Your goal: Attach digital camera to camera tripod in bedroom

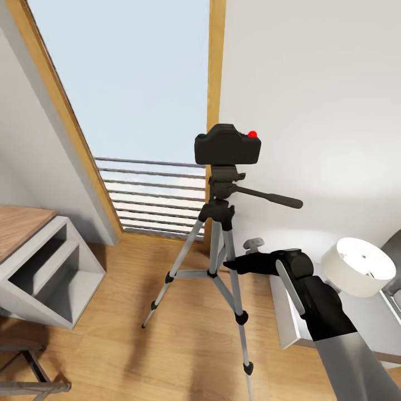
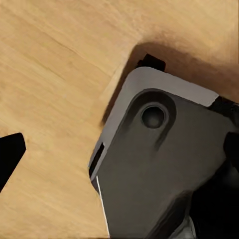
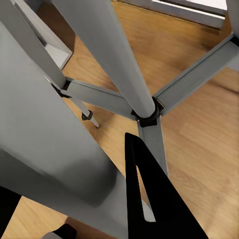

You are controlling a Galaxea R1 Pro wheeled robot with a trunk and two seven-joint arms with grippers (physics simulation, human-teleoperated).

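- One digital camera (image 1: 228,144) sits atop the camera tripod (image 1: 219,239), red button up, in front of the window (image 1: 128,83).
- Right gripper (image 1: 234,264) reaches in by the tripod legs; open or closed, I cannot tell.
- Left gripper (image 2: 10,154) hangs over wood floor (image 2: 55,74); its state is unclear too.

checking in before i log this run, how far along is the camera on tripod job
Looks essentially done: the digital camera sits level on the head of the camera tripod, which stands on the wood floor by the window. Nothing is in hand; the right gripper sits low beside the tripod legs, holding nothing. Whether the mount is locked cannot be seen. What's left: back the arm away.
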